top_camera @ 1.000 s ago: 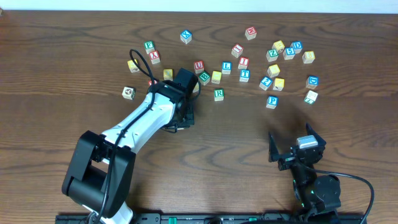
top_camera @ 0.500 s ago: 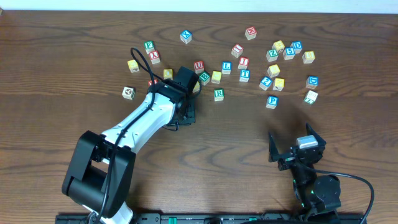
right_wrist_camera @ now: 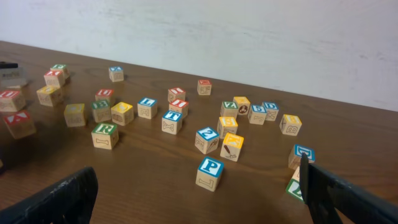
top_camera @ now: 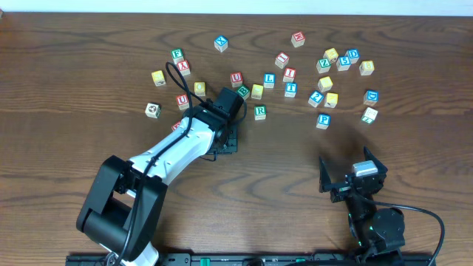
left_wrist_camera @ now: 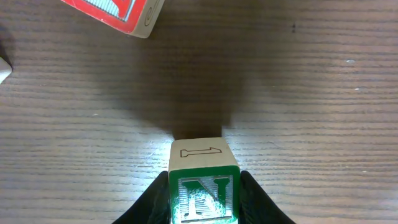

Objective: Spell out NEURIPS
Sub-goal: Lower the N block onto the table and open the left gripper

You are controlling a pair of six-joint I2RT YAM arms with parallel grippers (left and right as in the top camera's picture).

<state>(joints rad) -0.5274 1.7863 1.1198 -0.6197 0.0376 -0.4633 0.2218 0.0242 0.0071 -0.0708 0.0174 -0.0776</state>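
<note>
Left gripper [left_wrist_camera: 204,200] has shifted right and toward the front edge, uncovering a red U cube [top_camera: 182,100]. It is clamped on the green N cube [left_wrist_camera: 203,186], low over bare bench [top_camera: 295,162]; in the overhead view the arm hides that cube. Legible elsewhere: green R [top_camera: 260,112], blue P [top_camera: 323,120], red I [top_camera: 290,74]. A red-faced cube [left_wrist_camera: 115,12] is cut off, its letter unreadable. Right gripper [top_camera: 347,168] stands wide open and empty.

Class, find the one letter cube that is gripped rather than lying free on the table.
The green N cube, clamped between the left fingers; the other cubes sit loose.
</note>
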